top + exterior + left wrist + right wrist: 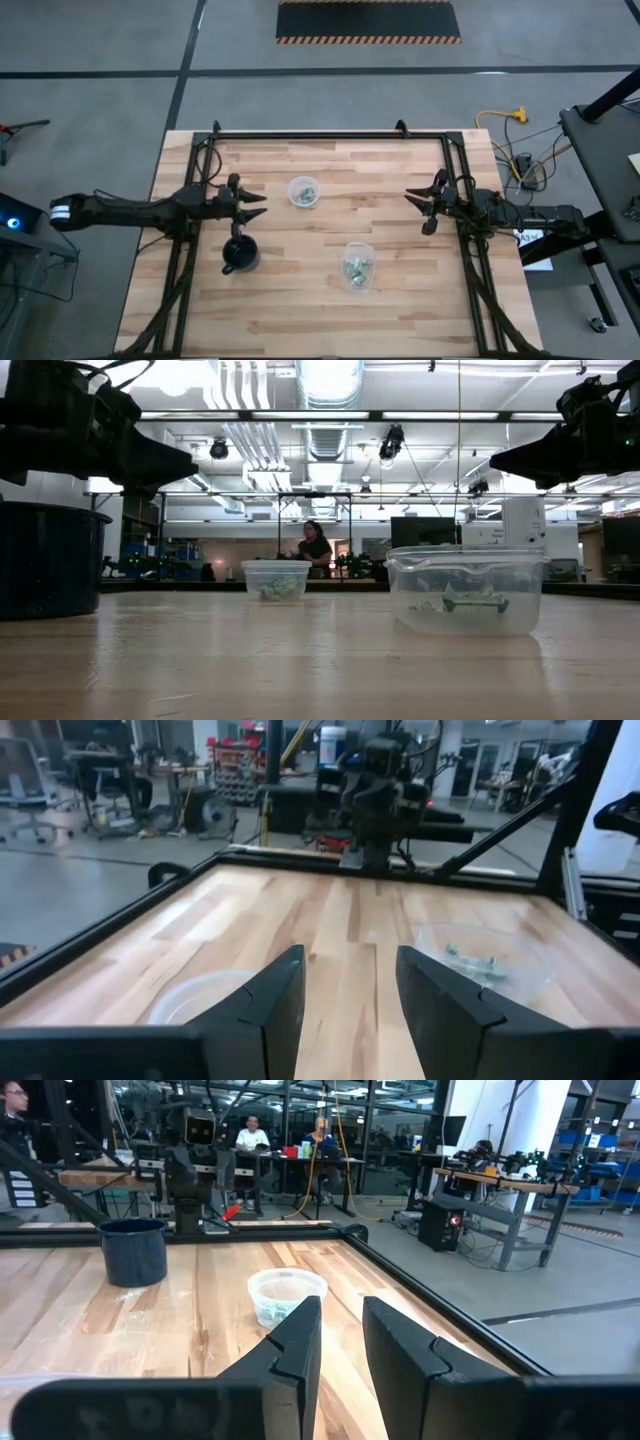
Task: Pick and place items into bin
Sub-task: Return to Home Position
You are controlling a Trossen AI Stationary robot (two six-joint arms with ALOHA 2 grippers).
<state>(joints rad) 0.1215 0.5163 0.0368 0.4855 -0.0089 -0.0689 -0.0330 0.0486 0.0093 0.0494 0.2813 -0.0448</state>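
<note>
The items are tiny pale green and whitish pieces lying in two clear plastic tubs: a far tub (303, 191) (277, 578) (287, 1295) and a near tub (357, 266) (468, 590) (485, 960). A black mug (240, 255) (135, 1250) stands on the table's near left part. My left gripper (258, 206) (350, 990) hovers open above the table, left of the far tub and just beyond the mug. My right gripper (412, 200) (342, 1330) hovers open at the right side, pointing toward the far tub. Neither holds anything.
A black frame rail (330, 135) runs around the wooden table. Bare wood lies between the two tubs and along the near edge (330, 335). A person (315, 545) sits far behind the table in the room.
</note>
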